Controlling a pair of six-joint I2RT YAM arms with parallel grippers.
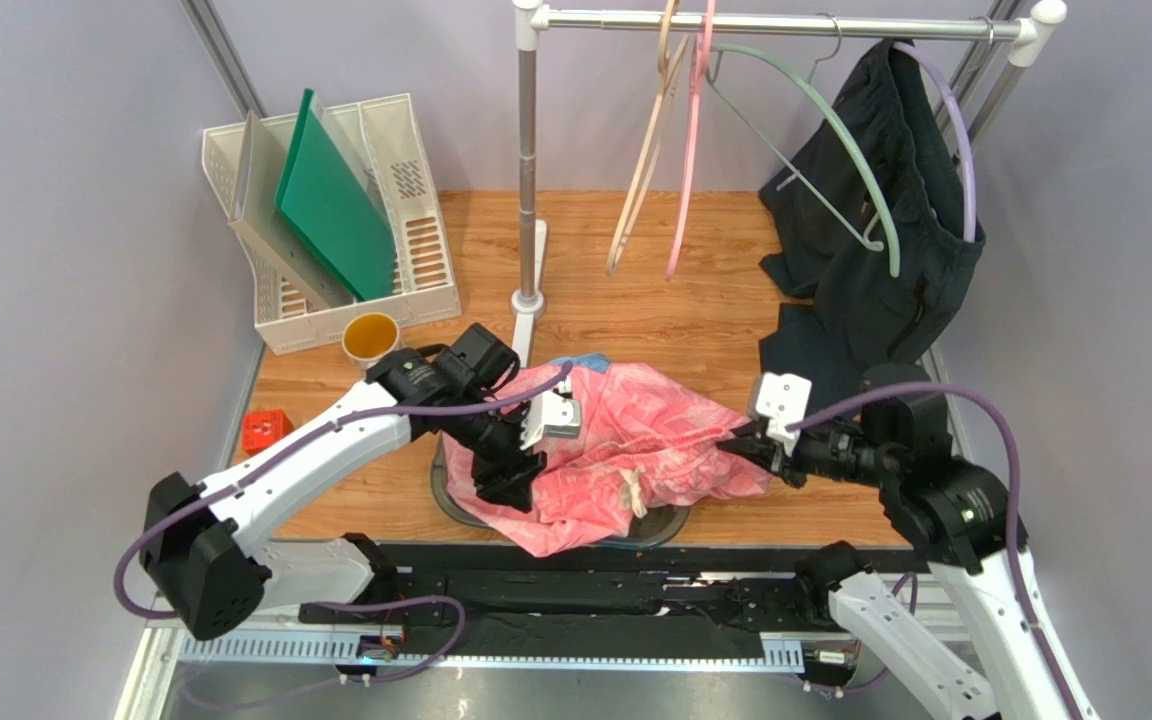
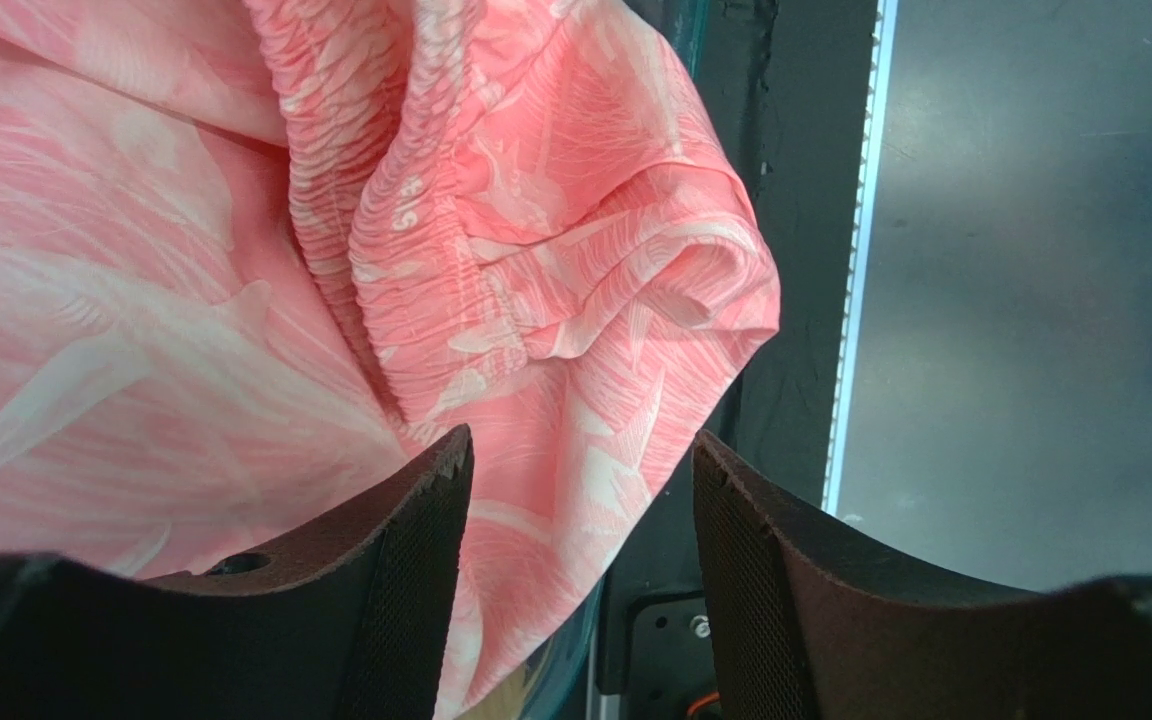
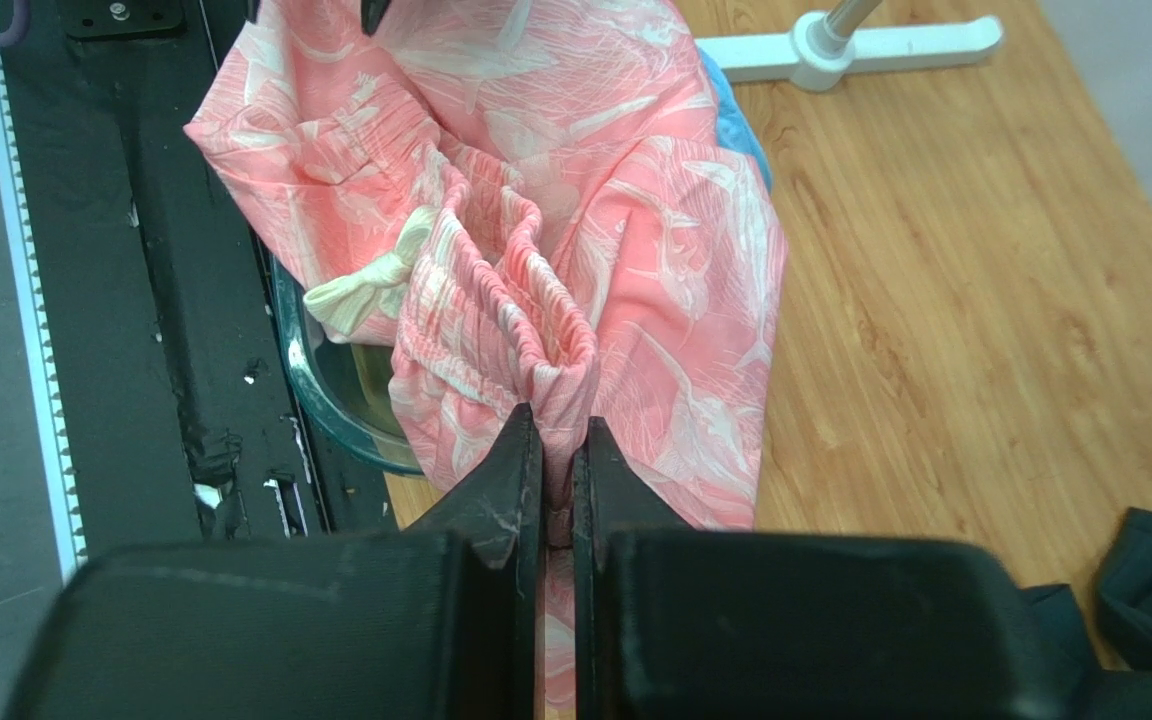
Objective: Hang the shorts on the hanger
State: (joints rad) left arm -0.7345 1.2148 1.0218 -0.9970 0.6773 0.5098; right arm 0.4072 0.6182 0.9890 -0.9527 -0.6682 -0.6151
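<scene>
**Second grip first**

The right pincer (image 3: 555, 450) pinches the shorts (image 3: 642, 225) by their gathered waistband. The left pincer (image 2: 579, 458) is spread around loose fabric and should close on the waistband too. The shorts lie heaped on the table (image 1: 597, 285), nearward of the rail (image 1: 778, 23), where the hanger (image 1: 838, 128) hangs.

No word, label, brand, number or sign can be read in any view. The only marking is a pale leaf print on the shorts (image 3: 657, 225), just ahead of the right gripper (image 3: 555, 438).

Salmon-pink shorts (image 1: 642, 435), pale leaf print
</scene>
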